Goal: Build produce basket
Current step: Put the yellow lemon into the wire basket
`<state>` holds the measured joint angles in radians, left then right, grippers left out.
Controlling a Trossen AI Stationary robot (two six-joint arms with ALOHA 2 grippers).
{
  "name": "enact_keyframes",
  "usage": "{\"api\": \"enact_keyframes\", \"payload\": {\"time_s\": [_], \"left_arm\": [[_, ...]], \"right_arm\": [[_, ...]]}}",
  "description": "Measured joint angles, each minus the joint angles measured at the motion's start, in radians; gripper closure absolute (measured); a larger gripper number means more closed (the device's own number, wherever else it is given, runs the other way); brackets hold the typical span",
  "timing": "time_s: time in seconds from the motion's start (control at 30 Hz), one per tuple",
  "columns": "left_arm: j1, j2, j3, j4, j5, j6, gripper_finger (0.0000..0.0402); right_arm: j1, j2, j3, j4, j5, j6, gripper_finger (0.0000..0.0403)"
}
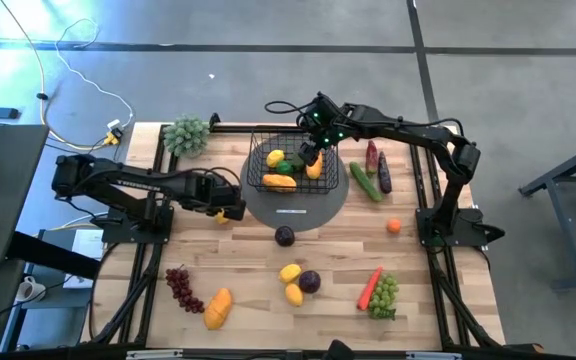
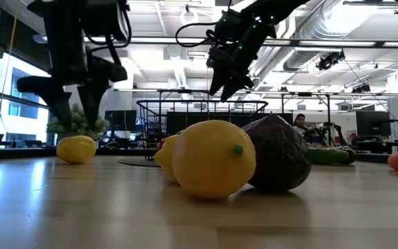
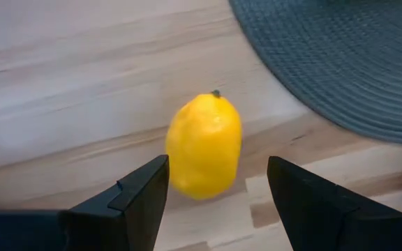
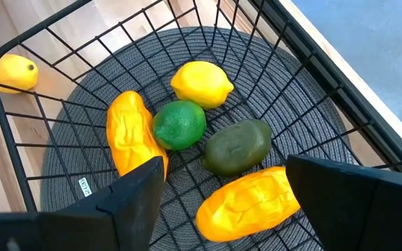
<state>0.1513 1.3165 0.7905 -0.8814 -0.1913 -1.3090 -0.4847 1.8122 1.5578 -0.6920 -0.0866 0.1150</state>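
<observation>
From above, the basket (image 1: pixel 290 165) sits on a grey mat (image 1: pixel 298 208), the right gripper (image 1: pixel 311 155) over it. Loose fruit (image 1: pixel 290 272) dots the worktop (image 1: pixel 328 250). The left wrist view shows the left gripper (image 3: pixel 218 185), jaws open above a lemon (image 3: pixel 204 145); lowering comes next. In the right wrist view, its jaws are open, empty.

So the basket (image 1: pixel 293 160) sits on a round mat (image 1: pixel 298 205) toward the back middle of the table (image 1: pixel 448 300), with a lemon (image 4: pixel 201 84), lime (image 4: pixel 179 125) and two mangoes (image 4: pixel 250 201) in it. Another lemon (image 3: pixel 204 145) lies just left of the mat.
</observation>
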Motion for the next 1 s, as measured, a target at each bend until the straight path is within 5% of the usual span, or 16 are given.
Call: {"api": "enact_keyframes", "payload": {"time_s": [0.67, 1.0], "left_arm": [[0.027, 0.216, -0.029, 0.092, 0.03, 0.011, 0.0168], [0.027, 0.202, -0.027, 0.102, 0.039, 0.091, 0.0227]], "right_arm": [[0.0, 0.0, 0.0, 0.007, 0.001, 0.019, 0.0121], [0.0, -0.024, 0.0, -0.023, 0.001, 0.047, 0.0121]]}}
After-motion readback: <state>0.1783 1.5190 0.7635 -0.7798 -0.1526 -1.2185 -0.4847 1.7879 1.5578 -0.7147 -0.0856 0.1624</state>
